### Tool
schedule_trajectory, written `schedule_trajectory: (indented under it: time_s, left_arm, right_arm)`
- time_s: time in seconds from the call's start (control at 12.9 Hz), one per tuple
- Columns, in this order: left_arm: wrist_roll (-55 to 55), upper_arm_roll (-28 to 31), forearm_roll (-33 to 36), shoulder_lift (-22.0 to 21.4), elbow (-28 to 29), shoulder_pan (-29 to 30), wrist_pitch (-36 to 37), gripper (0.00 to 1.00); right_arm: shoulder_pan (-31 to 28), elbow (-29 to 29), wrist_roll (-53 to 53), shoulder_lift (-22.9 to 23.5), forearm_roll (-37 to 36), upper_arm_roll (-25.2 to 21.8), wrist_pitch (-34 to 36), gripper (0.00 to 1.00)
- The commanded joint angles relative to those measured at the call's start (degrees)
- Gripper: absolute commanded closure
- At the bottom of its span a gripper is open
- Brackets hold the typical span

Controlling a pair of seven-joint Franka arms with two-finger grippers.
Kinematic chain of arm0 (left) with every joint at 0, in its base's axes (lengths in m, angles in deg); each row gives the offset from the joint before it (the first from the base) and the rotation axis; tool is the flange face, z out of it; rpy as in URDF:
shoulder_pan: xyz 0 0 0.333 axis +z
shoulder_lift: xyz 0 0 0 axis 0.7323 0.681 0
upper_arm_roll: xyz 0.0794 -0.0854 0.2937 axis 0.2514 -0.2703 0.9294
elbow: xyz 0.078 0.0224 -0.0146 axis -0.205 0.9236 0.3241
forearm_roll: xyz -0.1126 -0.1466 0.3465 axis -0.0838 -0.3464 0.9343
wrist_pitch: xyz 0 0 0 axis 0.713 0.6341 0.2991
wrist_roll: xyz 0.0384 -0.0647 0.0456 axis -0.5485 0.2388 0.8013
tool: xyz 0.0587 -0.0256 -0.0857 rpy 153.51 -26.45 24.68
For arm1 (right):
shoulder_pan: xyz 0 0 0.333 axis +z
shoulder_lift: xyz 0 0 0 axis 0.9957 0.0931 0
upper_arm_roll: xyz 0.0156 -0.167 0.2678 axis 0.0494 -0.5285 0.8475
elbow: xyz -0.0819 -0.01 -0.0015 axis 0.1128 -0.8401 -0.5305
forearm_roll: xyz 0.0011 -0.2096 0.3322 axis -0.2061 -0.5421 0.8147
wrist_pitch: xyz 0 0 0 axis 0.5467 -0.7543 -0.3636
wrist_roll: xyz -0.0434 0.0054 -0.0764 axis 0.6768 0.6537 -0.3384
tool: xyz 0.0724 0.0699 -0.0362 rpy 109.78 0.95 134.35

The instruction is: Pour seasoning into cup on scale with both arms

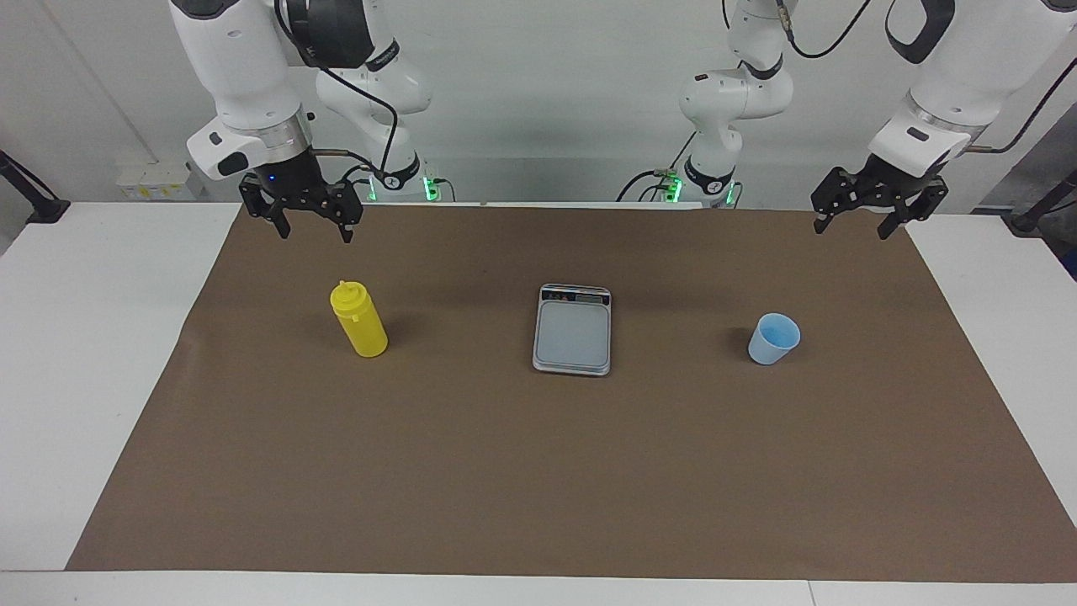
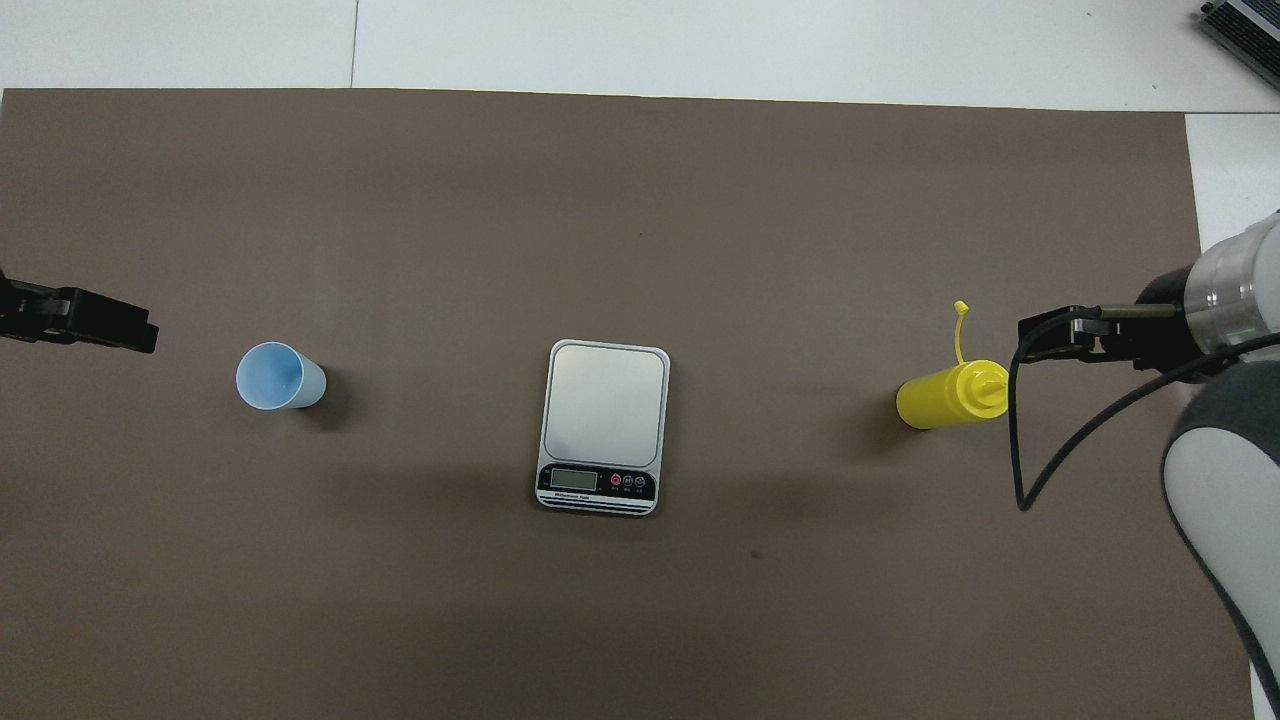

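The yellow seasoning bottle (image 1: 359,320) (image 2: 945,395) stands upright on the brown mat toward the right arm's end, its small tethered lid hanging open. The silver-grey scale (image 1: 572,330) (image 2: 605,425) lies mid-mat, display end toward the robots, with nothing on its plate. The pale-blue cup (image 1: 774,338) (image 2: 280,376) stands upright on the mat toward the left arm's end. My right gripper (image 1: 313,227) (image 2: 1050,335) hangs open and empty above the mat, apart from the bottle. My left gripper (image 1: 851,227) (image 2: 120,325) hangs open and empty over the mat's side, apart from the cup.
The brown mat (image 1: 538,471) covers most of a white table (image 1: 84,337), with white margins at both ends. A black cable loop (image 2: 1020,450) hangs from the right arm near the bottle. A grey device (image 2: 1240,30) sits at the table corner farthest from the robots.
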Motion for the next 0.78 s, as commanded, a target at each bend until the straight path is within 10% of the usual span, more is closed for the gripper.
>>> schedule_trajectory:
  time_s: [0.0, 0.7]
  left_arm:
    - [-1.06, 0.05, -0.07, -0.18, -0.43, 0.16, 0.38, 0.00]
    - [-2.37, 0.05, 0.10, -1.24, 2.20, 0.33, -1.10, 0.00]
  right_arm:
    - [-0.86, 1.04, -0.66, -0.79, 0.41, 0.31, -1.11, 0.00]
    - [-1.13, 1.22, -0.65, -0.88, 0.42, 0.31, -1.02, 0.00]
